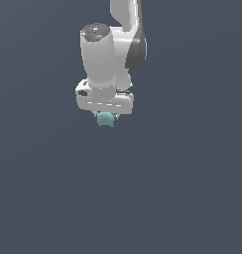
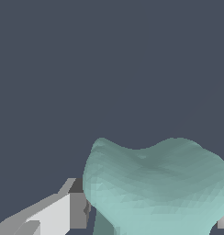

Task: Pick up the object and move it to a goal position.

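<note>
a white robot arm point(image 1: 105, 54) reaches down over a plain dark grey-blue surface point(image 1: 182, 188); its gripper point(image 1: 106, 115) is clamped on a small mint-green block point(image 1: 106, 119), which peeks out just beneath the white hand; in the wrist view the block point(image 2: 155, 183) looms large, lobed and matte, with a pale finger point(image 2: 58, 213) pressed against one side.
</note>
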Action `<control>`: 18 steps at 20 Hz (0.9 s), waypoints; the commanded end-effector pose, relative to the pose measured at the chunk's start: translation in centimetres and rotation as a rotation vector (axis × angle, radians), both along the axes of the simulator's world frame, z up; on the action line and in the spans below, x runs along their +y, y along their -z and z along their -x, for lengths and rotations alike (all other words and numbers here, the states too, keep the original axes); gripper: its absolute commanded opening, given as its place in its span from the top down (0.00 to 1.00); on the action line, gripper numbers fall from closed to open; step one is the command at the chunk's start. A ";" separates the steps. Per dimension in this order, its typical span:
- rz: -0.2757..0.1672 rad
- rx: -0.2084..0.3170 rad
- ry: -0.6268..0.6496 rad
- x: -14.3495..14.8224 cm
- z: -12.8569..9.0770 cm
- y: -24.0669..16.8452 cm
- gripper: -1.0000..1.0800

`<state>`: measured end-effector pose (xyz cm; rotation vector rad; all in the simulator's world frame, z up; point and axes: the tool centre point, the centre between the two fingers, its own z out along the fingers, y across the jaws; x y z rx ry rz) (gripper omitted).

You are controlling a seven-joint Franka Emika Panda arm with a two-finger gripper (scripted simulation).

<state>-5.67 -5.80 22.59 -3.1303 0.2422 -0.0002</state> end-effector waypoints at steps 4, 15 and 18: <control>-0.001 0.000 0.000 -2.9 2.0 -5.9 1.00; 0.000 0.000 0.000 -7.7 4.9 -15.4 1.00; 0.001 0.000 0.000 -8.5 5.3 -17.1 1.00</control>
